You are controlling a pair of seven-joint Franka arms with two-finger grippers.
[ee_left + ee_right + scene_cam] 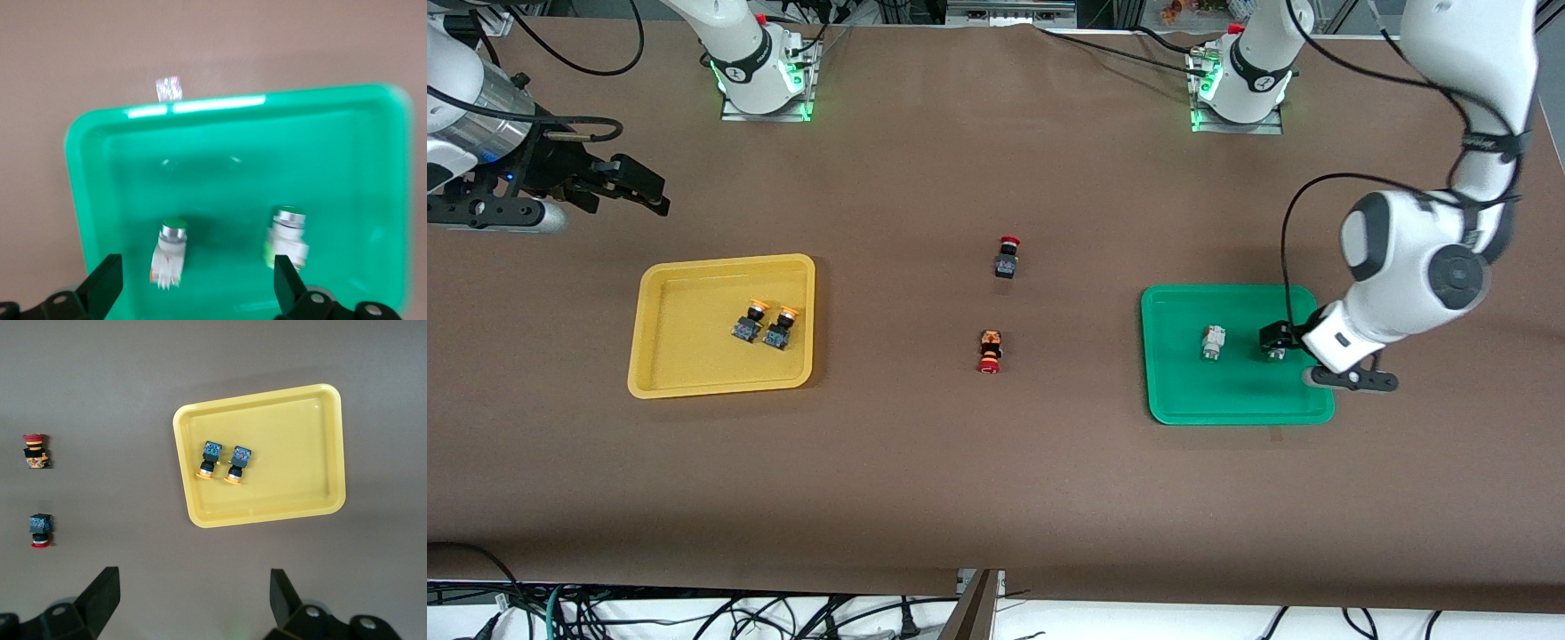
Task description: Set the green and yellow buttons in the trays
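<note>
green and yellow buttons are all in trays: two dark-bodied ones w/ yellow-orange caps lie side by side in the yellow tray (694, 373), toward the right arm's end of the table. first yellow-capped button (751, 322) and second yellow-capped button (780, 327) almost touch, caps pointing away from the front camera; right wrist view shows the same pair (209, 459) (237, 464) near the tray's middle.

green tray (1183, 400) sits toward the left arm's end. it holds two white-bodied buttons w/ greenish tips: one white button (1212, 341) lies clear in the tray's middle, the other white button (289, 237) is under the left gripper (1276, 342). in left wrist view both lie on the tray floor, apart from each other, first one at (169, 252). left gripper is over the green tray, jaws spread wide, gripping nothing; one finger tip (285, 280) shows just beside the second white button, contact unclear.

right gripper (636, 187) hangs over bare table, off the yellow tray toward the robot bases, jaws wide apart and empty per right wrist view (193, 600).

two red-capped buttons lie on the table between the trays, well apart: black red-capped button (1007, 258) farther from the front camera, orange-and-black red-capped button (990, 350) nearer.
</note>
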